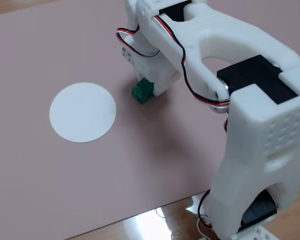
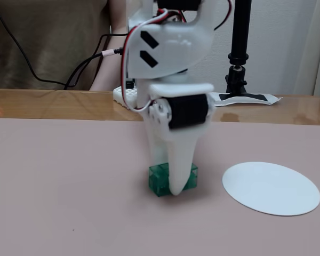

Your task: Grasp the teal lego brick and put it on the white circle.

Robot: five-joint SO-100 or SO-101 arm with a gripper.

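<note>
The teal lego brick (image 1: 141,91) lies on the pinkish mat, just right of the white circle (image 1: 83,112) in a fixed view. My gripper (image 1: 150,89) reaches straight down onto it. In the other fixed view my gripper (image 2: 175,184) straddles the brick (image 2: 159,180). One white finger (image 2: 178,160) crosses the brick's front face and the other is hidden behind it. The jaws look shut on the brick, which still rests on the mat. In that view the white circle (image 2: 271,188) lies to the right, a short gap from the brick.
The arm's white base (image 1: 255,200) stands at the mat's near right edge. A black stand (image 2: 240,53) and cables (image 2: 53,80) lie at the wooden table's far edge. The pinkish mat (image 1: 65,190) stretches around the circle.
</note>
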